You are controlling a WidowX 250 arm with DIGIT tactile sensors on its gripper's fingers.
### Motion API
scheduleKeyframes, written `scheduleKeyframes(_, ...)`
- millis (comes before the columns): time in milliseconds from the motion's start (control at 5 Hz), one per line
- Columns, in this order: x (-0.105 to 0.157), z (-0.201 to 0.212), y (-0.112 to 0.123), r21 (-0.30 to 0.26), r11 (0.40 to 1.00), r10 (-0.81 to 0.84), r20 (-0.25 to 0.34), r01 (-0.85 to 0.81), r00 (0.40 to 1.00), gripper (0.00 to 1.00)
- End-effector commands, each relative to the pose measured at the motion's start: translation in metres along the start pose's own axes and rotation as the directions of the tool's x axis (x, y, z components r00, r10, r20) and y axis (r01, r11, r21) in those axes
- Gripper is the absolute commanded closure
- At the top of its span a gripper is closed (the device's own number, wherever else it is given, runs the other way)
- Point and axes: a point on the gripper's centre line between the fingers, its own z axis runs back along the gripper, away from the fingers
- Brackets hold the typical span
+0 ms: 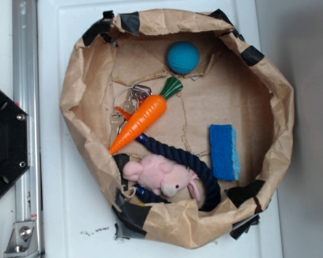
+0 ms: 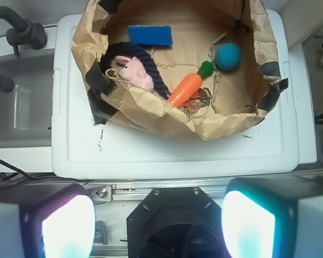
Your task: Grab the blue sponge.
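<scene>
A paper-lined bin (image 1: 75, 70) is seen from above on a white surface (image 1: 75, 215); inside it the sponge (image 1: 224, 151), a flat blue rectangle with a paler cyan edge, lies flat on the brown floor near one wall. It is set apart from the other items: a carrot (image 1: 141, 121) lies across the middle beside a bunch of keys (image 1: 130, 102); a ball (image 1: 183, 57) rests near the wall well away from the sponge; a pink plush (image 1: 160, 176) sits on a dark rope ring (image 1: 204, 172), whose curve comes near the sponge's lower end without clearly touching it.

In the wrist view the gripper (image 2: 159, 226) is seen with its two fingers (image 2: 67, 228) spread wide and nothing held between them; it is placed well outside the bin, over the robot's own base, with the sponge at the far side of the bin.

Nothing of the task is judged to be done; the reach over the bin wall, the descent, the closing on the sponge and the lift are all left.
</scene>
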Motion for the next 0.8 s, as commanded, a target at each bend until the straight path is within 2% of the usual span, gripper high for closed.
scheduleKeyframes(0, 0.000, 0.000, 0.000, 0.000, 1.000, 0.000, 0.000, 0.000, 1.000, 0.00)
scheduleKeyframes(200, 0.044, -0.055, 0.013, -0.057, 0.965, 0.256, -0.011, -0.257, 0.967, 0.00)
scheduleKeyframes(400, 0.086, -0.099, 0.027, -0.107, 0.864, 0.493, -0.018, -0.492, 0.870, 0.00)
scheduleKeyframes(600, 0.128, -0.132, 0.045, -0.133, 0.732, 0.667, -0.062, -0.668, 0.743, 0.00)
